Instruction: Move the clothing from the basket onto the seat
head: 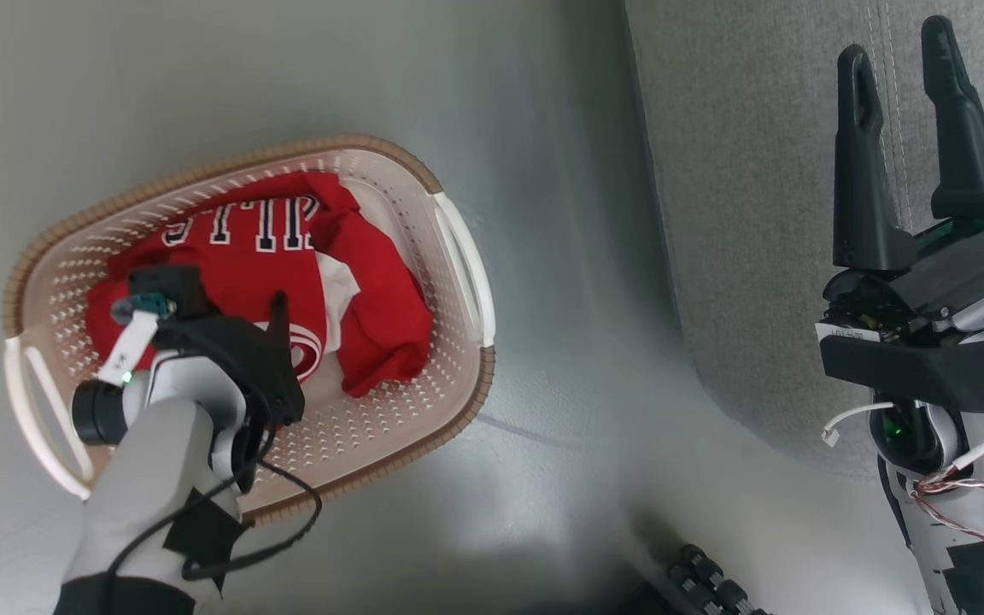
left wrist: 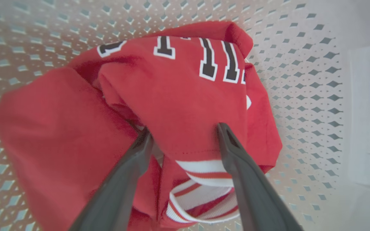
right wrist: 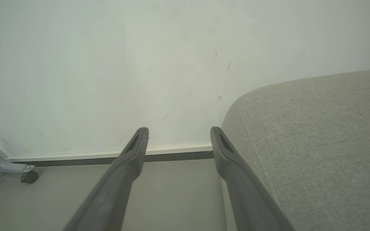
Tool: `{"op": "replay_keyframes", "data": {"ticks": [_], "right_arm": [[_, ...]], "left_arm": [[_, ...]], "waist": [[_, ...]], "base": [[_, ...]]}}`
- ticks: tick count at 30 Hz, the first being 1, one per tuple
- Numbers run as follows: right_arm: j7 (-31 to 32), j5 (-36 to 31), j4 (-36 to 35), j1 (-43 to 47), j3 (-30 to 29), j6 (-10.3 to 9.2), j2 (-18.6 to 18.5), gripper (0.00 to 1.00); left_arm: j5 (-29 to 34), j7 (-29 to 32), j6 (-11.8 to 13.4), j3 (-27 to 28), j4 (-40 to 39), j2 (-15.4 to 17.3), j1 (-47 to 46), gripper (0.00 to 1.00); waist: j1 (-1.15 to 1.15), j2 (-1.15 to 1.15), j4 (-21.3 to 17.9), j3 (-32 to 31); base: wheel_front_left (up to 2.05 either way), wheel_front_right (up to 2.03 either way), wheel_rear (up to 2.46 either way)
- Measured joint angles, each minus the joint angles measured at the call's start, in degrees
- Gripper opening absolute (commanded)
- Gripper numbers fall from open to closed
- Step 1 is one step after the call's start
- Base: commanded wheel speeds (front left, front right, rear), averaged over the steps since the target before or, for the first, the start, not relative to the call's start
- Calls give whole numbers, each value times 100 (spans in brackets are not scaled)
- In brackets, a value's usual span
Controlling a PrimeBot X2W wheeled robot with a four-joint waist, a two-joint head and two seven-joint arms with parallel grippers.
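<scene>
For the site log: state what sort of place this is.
Probably a living room or a home-like test room: a grey upholstered seat stands on a pale floor by a white wall, with a laundry basket of red clothing near it.

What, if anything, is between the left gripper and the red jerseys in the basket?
Nothing visible. The open left gripper is down inside the basket, straddling a fold of the clothing, tips apparently against the fabric, with nothing lying over it.
</scene>
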Motion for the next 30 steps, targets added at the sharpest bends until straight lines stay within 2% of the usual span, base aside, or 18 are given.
{"op": "replay_keyframes", "data": {"ticks": [5, 6, 7, 18, 30], "right_arm": [[0, -40, -153, -5, -23, 1, 2, 100], [0, -42, -157, -5, -37, 1, 2, 100], [0, -42, -153, -3, -44, 1, 2, 100], [0, -59, 102, -18, -12, 1, 38, 100], [0, -36, 577, -92, 1, 1, 36, 100]], "left_arm": [[-22, 131, 0, 32, 243, 21, -203, 100], [-22, 132, -4, 30, 294, 21, -233, 17], [-22, 133, -5, 29, 339, 19, -259, 0], [-47, 44, -218, -25, 760, -1, -341, 0], [-91, -437, -569, -196, 916, -123, -155, 0]], "waist": [[-1, 0, -90, 146], [-1, 0, -103, 172], [0, 0, -115, 193], [0, 0, -105, 13], [-1, -1, 73, -668]], "base": [[0, 0, 0], [0, 0, 0], [0, 0, 0], [0, 0, 0], [0, 0, 0]]}}
